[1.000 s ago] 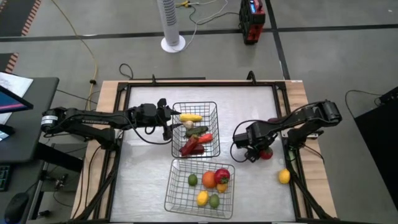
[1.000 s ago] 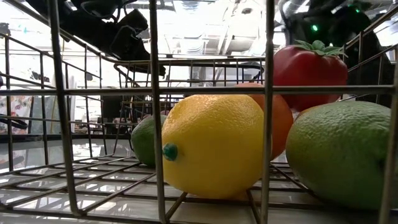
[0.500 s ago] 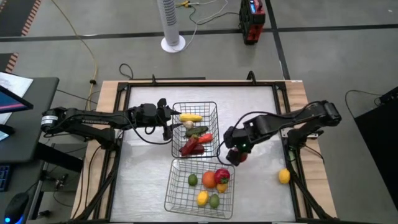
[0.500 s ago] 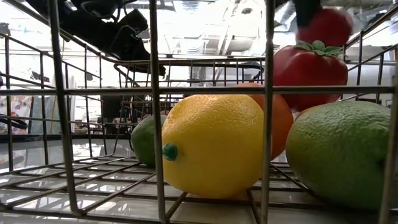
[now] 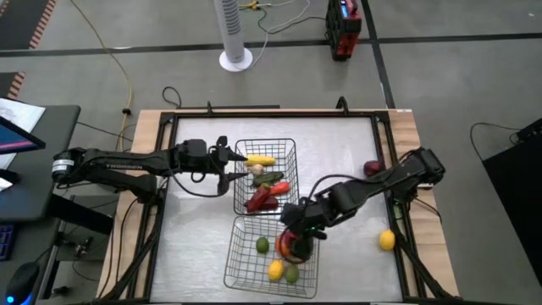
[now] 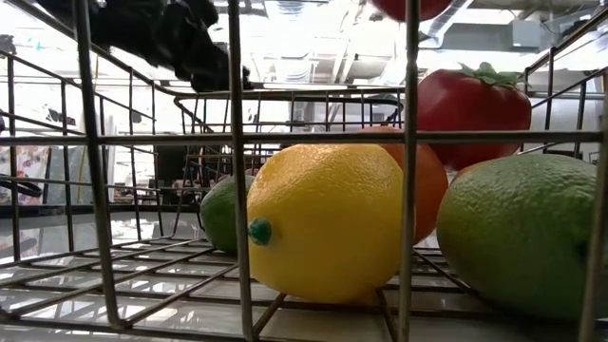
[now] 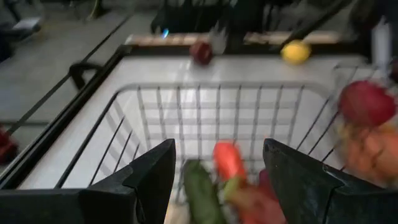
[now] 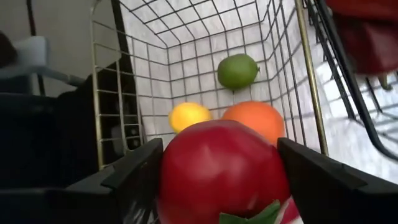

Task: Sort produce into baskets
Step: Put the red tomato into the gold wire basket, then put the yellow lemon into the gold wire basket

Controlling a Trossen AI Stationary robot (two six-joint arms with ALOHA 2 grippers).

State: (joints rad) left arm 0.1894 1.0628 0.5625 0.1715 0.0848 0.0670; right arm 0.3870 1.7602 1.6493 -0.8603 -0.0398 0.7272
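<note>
the right gripper point(image 5: 298, 240) hangs over the near basket point(image 5: 242, 269), at about 6 o'clock on the table point(image 5: 195, 246). between its two dark fingers sits a round, smooth, shiny red fruit point(image 8: 221, 168), and the fingers press on both sides of it. under it in the thin wire basket lie a bumpy orange point(image 8: 254, 118), a yellow lemon point(image 8: 188, 114) and a green lime point(image 8: 237, 70). from table height the lemon point(image 6: 323, 220) looks big and dimpled, with a rough green lime point(image 6: 522, 237) beside it and a glossy red tomato with a green leafy top behind. the far basket point(image 5: 288, 152), near the middle of the table, holds long things: a yellow corn point(image 5: 259, 159), a green cucumber point(image 5: 269, 178), an orange carrot point(image 5: 278, 188) and a dark red chilli point(image 5: 261, 200). the left gripper point(image 5: 230, 165) waits at the 9 o'clock edge of that basket with its fingers spread apart and nothing between them. a yellow round fruit point(image 5: 387, 240) lies on the bare table at about 4 o'clock, and a dark red round one point(image 5: 372, 169) lies at about 3 o'clock.
</note>
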